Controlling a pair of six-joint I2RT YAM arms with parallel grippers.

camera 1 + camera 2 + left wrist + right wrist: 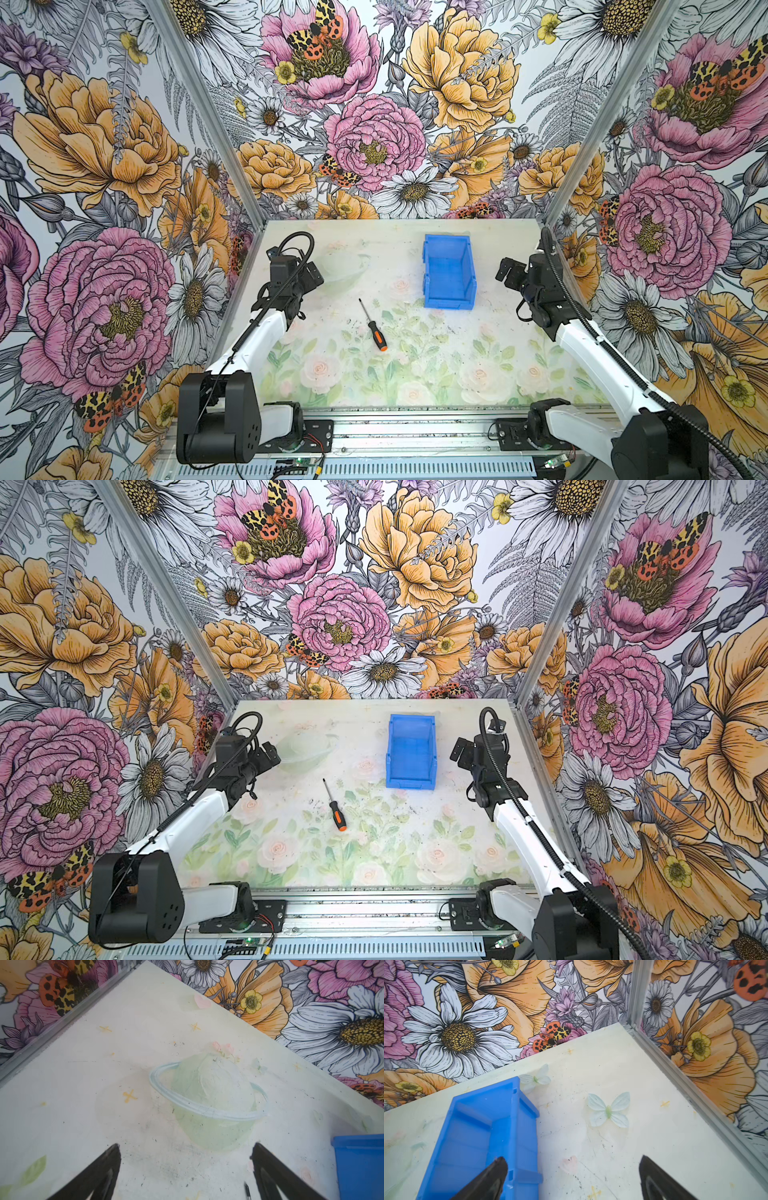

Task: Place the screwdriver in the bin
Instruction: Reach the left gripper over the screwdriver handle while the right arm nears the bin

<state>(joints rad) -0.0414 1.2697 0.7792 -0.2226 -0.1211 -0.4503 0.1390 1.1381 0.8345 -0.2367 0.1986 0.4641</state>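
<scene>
**What you cannot make out**

In the left wrist view you get a thin dark sliver (247, 1191), too blurred and cropped to identify, and one corner of the bin (359, 1167) (the rest runs out of frame). In the right wrist view a finger (492, 1178) of the right gripper (572, 1158) covers part of the bin's wall. In both top views the tip of the screwdriver (372, 325), at 11 o'clock from its handle, is too small to tell.
</scene>
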